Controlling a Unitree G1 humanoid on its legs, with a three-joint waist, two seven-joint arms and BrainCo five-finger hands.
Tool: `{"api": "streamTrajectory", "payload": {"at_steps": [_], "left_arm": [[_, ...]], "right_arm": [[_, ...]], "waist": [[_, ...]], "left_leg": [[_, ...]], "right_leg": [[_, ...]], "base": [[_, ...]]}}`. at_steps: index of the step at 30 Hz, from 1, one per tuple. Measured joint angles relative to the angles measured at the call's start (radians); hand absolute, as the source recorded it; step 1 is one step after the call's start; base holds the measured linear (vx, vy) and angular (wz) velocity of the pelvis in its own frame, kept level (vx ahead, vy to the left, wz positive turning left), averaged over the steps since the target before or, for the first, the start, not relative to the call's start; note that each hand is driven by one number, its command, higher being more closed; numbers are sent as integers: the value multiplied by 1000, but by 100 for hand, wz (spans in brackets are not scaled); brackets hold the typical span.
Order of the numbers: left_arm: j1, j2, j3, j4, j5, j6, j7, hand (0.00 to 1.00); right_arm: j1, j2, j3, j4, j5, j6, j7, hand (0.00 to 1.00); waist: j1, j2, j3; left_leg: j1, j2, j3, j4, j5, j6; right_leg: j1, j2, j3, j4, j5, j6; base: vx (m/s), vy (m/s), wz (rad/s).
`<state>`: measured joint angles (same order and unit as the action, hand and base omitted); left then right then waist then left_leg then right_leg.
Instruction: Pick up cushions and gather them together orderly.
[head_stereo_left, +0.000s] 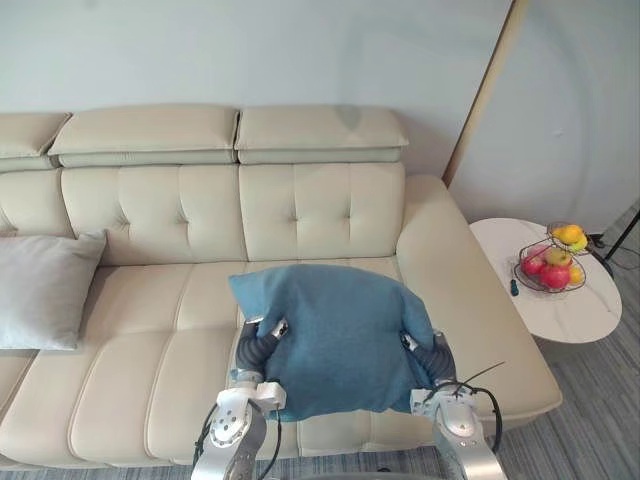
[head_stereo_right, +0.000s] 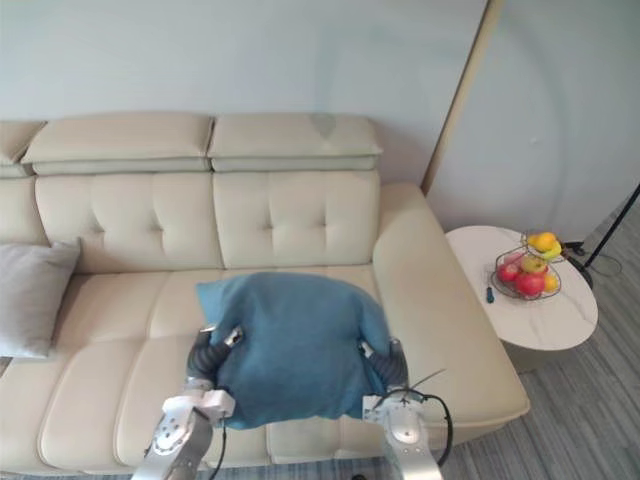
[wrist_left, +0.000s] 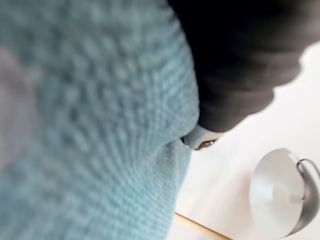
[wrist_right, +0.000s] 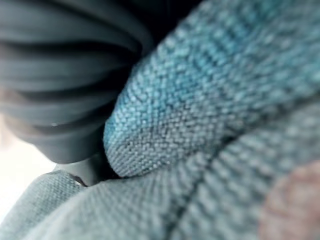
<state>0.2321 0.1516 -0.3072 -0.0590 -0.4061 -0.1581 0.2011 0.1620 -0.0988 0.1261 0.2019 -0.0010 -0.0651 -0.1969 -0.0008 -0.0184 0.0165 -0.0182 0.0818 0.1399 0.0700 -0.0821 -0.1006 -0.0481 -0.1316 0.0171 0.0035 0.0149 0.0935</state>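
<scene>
- Spanning the gap between both hands, the blue cushion (head_stereo_left: 340, 340) hangs in front of the robot, over the front part of the cream sofa (head_stereo_left: 320, 210), in line with its right-hand seat.
- Its long axis runs side to side, parallel with the sofa's front edge; its broad face is turned up and forward toward the head camera.
- One upper corner pokes out toward the back left past the left hand (head_stereo_left: 268, 332), and the lower edge hangs down in front of the seat's front edge.
- The cover is a teal-blue cloth, plain in colour, roughly square and a little wider than tall, plump and slightly slumped in the middle. The wrist views show a coarse, nubbly weave and a seam line running across a fold.
- The left hand's fingers (head_stereo_left: 278, 326) lie over the cushion's left edge and clamp the cloth there.
- The right hand (head_stereo_left: 418, 346) does the same at the right edge, with its fingers (head_stereo_left: 408, 341) dug into the cloth and holding it.
- A grey cushion (head_stereo_left: 40, 290) leans against the backrest at the sofa's left end, well apart from the blue one.
- Right of the sofa's arm stands a round white side table (head_stereo_left: 580, 315) carrying a wire basket of fruit (head_stereo_left: 552, 262), with a small dark object (head_stereo_left: 514, 288) beside it.
</scene>
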Motion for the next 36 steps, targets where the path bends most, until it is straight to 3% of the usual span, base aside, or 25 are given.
{"api": "streamTrajectory", "payload": {"at_steps": [6,10,15,20,21,22,25,27,29,32,36], "left_arm": [[-211,27,42,7,72,-1,51,100],[-432,29,106,46,92,-2,126,100],[-849,97,120,202,99,-8,241,100],[-1234,173,145,393,163,-36,316,100],[-1315,181,158,441,171,-41,325,0],[-1378,183,169,493,171,-41,326,0],[-1471,194,173,621,171,-34,335,0],[-1499,195,174,694,171,-27,341,0],[-1523,189,175,747,171,-8,340,0],[-1520,170,214,798,168,12,334,0],[-1513,106,281,799,168,18,308,0]], "right_arm": [[-212,-31,4,14,1,5,-23,100],[-421,-28,-7,14,2,7,-95,100],[-756,-34,-106,18,2,10,-206,100],[-1142,-69,-162,175,-7,-6,-313,100],[-1220,-79,-167,211,-31,-9,-346,100],[-1279,-89,-176,243,-44,-9,-366,0],[-1376,-105,-206,346,-48,-7,-397,0],[-1425,-103,-231,450,-45,-5,-400,0],[-1444,-105,-243,493,-37,2,-399,0],[-1450,-97,-243,498,-27,7,-388,0],[-1432,-97,-245,492,4,29,-367,0]], "waist": [[1,1,88],[12,4,145],[35,16,187],[23,43,274],[18,54,284],[10,68,304],[6,84,369],[3,86,385],[1,87,400],[10,87,440],[14,87,441]], "left_leg": [[-135,10,7,1,38,0],[-279,17,8,26,76,-2],[-416,22,-24,24,121,-7],[-457,13,-72,-129,241,-13],[-485,14,-88,-163,272,-16],[-510,13,-106,-172,289,-17],[-536,5,-128,-172,301,-23],[-564,3,-147,-172,306,-22],[-596,-4,-157,-172,330,-43],[-639,-6,-158,-172,346,-53],[-727,0,-150,-172,350,-58]], "right_leg": [[-135,10,9,-5,52,-6],[-297,15,0,66,59,-10],[-441,10,-24,118,60,-12],[-516,11,-70,91,93,-23],[-543,12,-86,76,106,-24],[-551,11,-102,57,117,-25],[-552,6,-124,36,122,-22],[-566,4,-141,21,128,-22],[-574,-2,-150,-1,138,-23],[-605,-5,-157,-17,142,-23],[-697,-5,-158,-5,147,-24]], "base": [[-100,-32,-5],[-129,-37,8],[-69,-29,17],[-50,-23,24],[-17,-22,36],[-19,-18,34],[-6,3,26],[15,-1,23],[14,-7,29],[4,-3,13],[-3,10,-1]]}}
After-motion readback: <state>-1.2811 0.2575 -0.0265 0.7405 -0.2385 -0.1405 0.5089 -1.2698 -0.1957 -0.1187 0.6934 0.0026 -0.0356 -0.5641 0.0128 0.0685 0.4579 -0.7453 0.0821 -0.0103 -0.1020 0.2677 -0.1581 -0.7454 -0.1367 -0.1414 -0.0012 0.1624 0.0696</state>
